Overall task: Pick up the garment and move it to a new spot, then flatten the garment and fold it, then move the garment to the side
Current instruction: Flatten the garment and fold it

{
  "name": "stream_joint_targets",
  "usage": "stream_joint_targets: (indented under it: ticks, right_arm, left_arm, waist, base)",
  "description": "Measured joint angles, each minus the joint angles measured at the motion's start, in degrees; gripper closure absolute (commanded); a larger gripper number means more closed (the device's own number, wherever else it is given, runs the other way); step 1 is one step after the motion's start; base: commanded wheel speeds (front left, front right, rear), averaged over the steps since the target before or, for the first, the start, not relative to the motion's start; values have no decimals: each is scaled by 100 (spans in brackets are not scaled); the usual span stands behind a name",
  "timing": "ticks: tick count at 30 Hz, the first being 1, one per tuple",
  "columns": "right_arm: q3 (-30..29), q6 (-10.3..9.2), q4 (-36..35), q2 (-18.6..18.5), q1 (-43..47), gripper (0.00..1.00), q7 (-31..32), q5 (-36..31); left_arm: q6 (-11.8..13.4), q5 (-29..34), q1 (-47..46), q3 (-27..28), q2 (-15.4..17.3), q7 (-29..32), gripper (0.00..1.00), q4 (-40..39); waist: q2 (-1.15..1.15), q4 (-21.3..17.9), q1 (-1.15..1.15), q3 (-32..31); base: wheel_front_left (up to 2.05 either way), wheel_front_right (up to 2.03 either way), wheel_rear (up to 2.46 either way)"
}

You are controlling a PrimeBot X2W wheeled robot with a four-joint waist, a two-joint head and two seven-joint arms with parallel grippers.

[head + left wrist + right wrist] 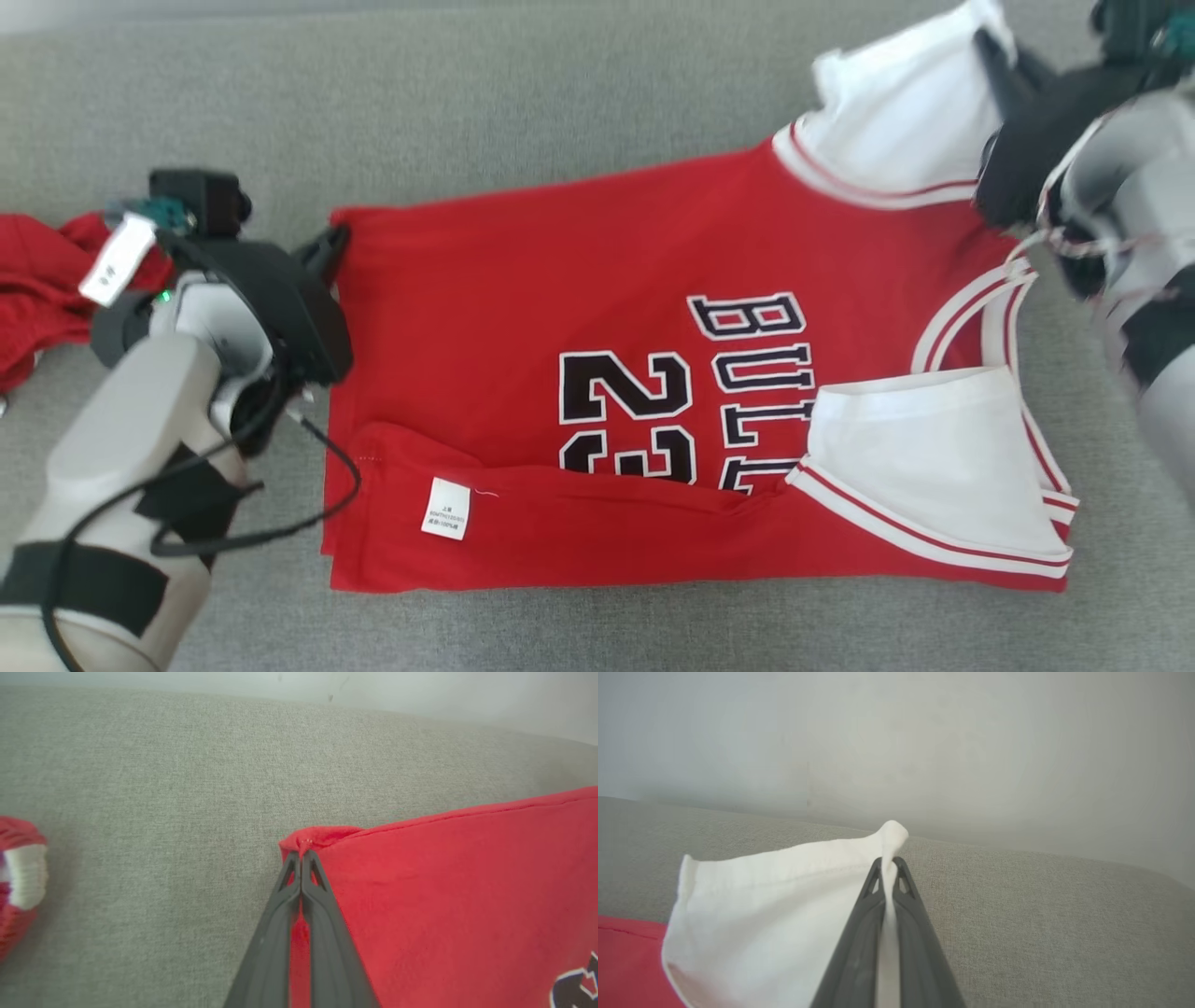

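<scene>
The garment point(579, 299) had its red hem corner clenched in the left gripper's point(301, 856) fingers point(322, 914) and its white sleeve point(775, 905) clenched in the right gripper point(888, 863). It lay spread on the grey fabric surface point(467, 93), near edge folded over. Another red cloth point(37, 280) lay apart, to the left of the left gripper.

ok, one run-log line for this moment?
phase: fold | left gripper: shut on jersey hem corner | right gripper: shut on white sleeve corner | near edge: folded over, label up | surface: grey cushion

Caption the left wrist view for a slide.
Left tool shut on a corner of the red jersey on the grey surface; another red garment lies apart.
</scene>
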Motion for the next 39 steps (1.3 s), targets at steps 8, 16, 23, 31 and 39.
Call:
stream_joint_targets:
  ticks: [8,16,23,31,39]
  right_arm:
    - [404,0,-583,-66,903,100,-588,322]
    - [568,0,-987,-371,1890,100,-988,721]
    - [742,4,-1466,-420,2514,100,-1083,1031]
    - [730,4,-1722,-568,3158,100,-1177,1360]
    - [775,4,-2024,-611,3576,100,-1221,1529]
  left_arm:
    - [0,-57,522,-263,171,-296,100,-51]
    - [0,-192,1148,-452,249,-567,100,-242]
    - [0,-258,1568,-601,287,-708,100,-402]
    - [0,-308,1774,-682,198,-842,100,-408]
    - [30,-353,2113,-655,210,-1028,0,-307]
  waist:
    - [-1,-77,-1,-451]
    - [-1,-196,-1,-870]
    - [-1,-345,-1,-1063]
    - [-1,-381,0,-1204]
    - [-1,-392,0,-1356]
  base:
    - [0,0,0]
    - [0,0,0]
    - [0,0,0]
    - [0,0,0]
    - [0,0,0]
